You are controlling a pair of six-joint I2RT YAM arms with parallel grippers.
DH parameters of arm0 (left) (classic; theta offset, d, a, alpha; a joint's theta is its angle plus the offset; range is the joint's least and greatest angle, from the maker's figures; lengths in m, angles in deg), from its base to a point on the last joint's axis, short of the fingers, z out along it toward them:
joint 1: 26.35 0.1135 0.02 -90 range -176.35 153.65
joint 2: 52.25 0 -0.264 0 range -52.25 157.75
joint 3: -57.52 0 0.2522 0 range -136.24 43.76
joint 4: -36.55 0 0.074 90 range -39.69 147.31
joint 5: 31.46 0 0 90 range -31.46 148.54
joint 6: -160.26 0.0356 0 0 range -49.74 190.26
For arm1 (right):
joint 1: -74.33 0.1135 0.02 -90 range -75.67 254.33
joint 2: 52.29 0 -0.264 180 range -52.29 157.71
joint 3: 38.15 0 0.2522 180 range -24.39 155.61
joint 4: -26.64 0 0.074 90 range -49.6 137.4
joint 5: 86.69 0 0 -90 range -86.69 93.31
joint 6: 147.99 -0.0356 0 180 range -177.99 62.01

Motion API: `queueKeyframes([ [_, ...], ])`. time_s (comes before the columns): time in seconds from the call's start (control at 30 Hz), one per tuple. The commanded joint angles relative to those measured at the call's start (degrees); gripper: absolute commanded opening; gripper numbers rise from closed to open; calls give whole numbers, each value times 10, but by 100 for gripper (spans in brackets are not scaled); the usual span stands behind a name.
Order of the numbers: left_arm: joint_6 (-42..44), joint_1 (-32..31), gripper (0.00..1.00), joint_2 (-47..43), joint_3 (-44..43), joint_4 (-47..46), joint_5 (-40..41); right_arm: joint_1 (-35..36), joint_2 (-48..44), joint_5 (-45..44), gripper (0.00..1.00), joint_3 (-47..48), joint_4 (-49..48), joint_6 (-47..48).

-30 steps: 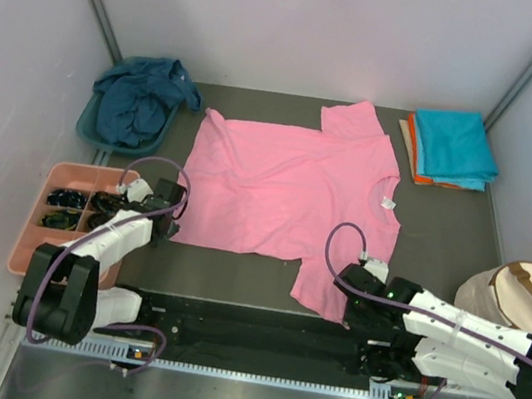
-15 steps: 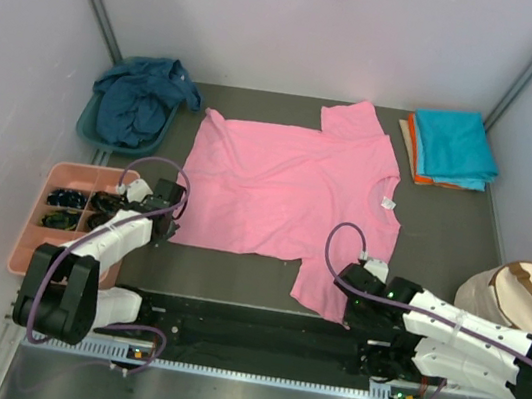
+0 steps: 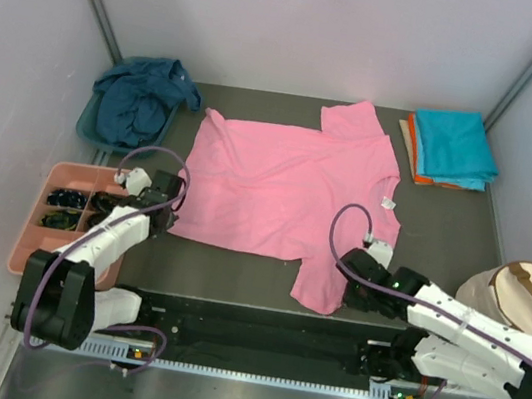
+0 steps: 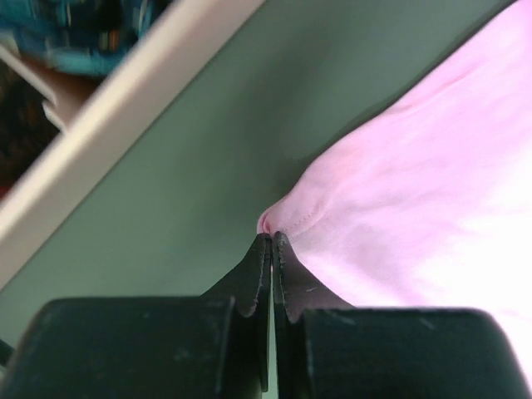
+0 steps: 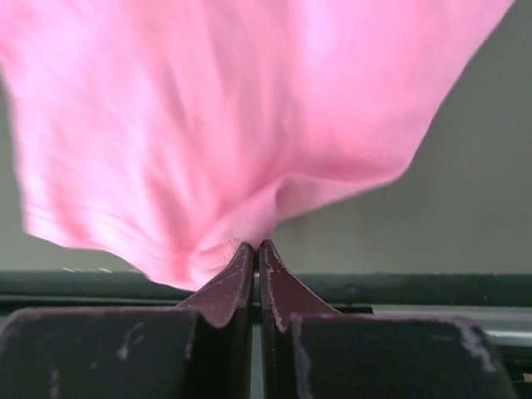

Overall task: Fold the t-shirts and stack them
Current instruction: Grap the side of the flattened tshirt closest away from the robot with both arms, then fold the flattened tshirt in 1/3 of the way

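Note:
The bright pink t-shirt lies spread on the table's middle. My left gripper is shut on its near left hem corner; the left wrist view shows the pink t-shirt pinched at the tips. My right gripper is shut on the near sleeve; the right wrist view shows the pink t-shirt hanging lifted from the tips. The navy t-shirt lies crumpled in a teal basin at the back left. The turquoise t-shirt lies folded on the orange t-shirt at the back right.
A salmon-pink compartment tray with dark small parts stands at the left by my left arm. A beige round basket with a handle stands at the right. A black rail runs along the near edge. Grey walls close in the back, left and right.
Both grippers have moved a little away from the near edge, lifting the pink shirt's near left corner and near sleeve with them.

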Motion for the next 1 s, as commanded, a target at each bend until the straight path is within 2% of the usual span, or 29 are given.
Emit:
queueKeyframes([
  [0.0, 30, 4, 0, -16, -54, 4, 35, -36, -22, -68, 0, 61, -21, 30],
  [0.13, 38, 4, 0, -10, -66, -1, 46, -94, -48, -75, 0, 83, -1, 62],
  [0.5, 47, 6, 0, 28, -66, -32, 41, -157, -57, -136, 0, 150, 60, 100],
  [0.97, 70, 21, 0, 63, -106, -58, 45, -241, -50, -144, 0, 212, 36, 172],
])
